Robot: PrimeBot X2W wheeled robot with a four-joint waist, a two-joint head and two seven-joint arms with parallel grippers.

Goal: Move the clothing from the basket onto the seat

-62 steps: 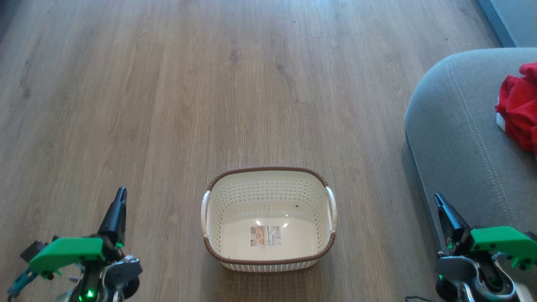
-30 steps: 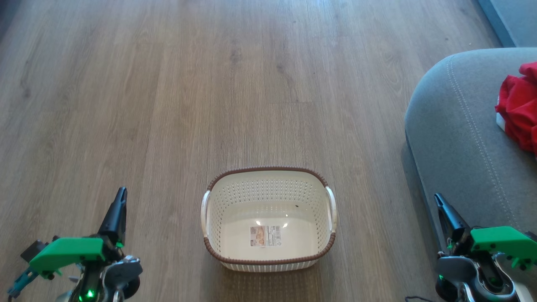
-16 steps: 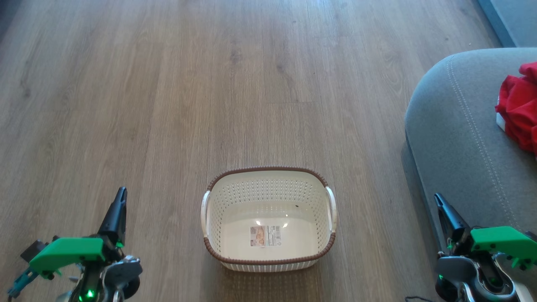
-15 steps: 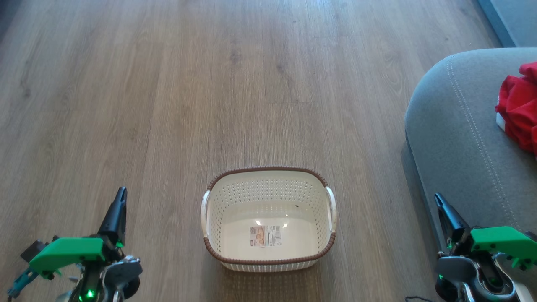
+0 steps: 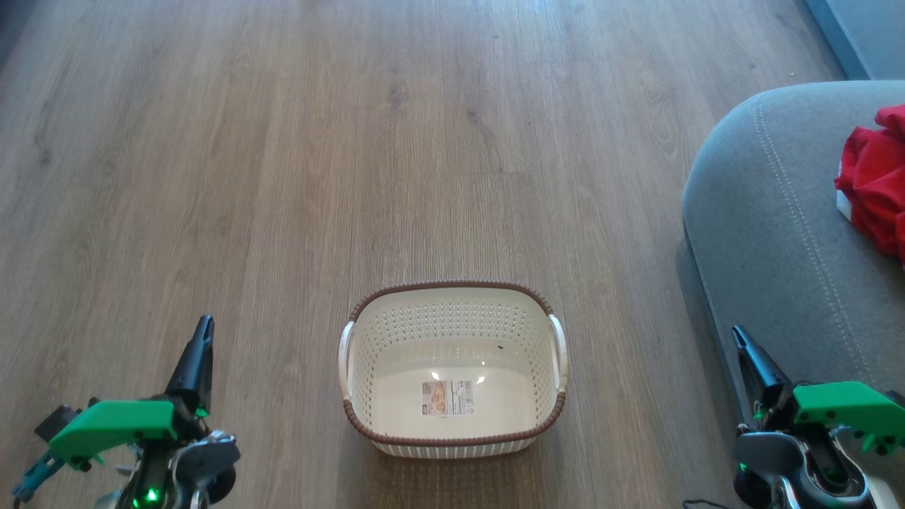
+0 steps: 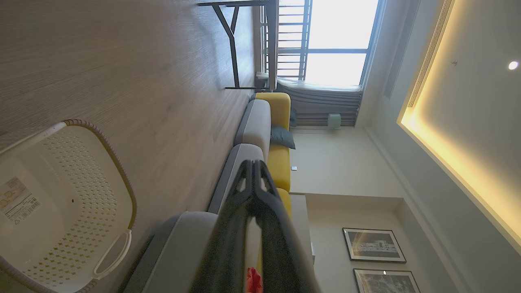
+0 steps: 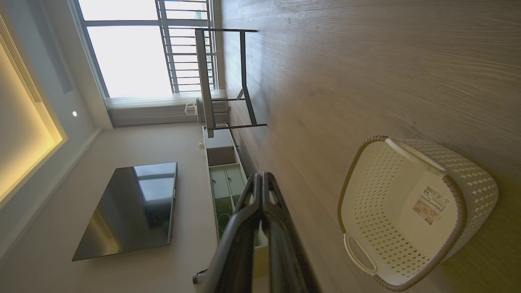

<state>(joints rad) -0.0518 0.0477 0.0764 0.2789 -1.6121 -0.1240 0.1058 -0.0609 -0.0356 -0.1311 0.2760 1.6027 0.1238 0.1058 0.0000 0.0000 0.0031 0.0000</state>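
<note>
Nothing is changing: the basket [image 5: 452, 285] is sitting empty on the floor [image 5: 283, 177], the clothing [image 5: 877, 187] is lying on the seat [image 5: 771, 233] at right, and the left fingers [image 5: 199, 357] and right fingers [image 5: 754, 362] are staying pressed together, holding nothing, the task seemingly finishing.

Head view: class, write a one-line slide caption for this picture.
Empty basket on the wood floor between the shut left gripper and right gripper; red clothing lies on the grey seat.
</note>
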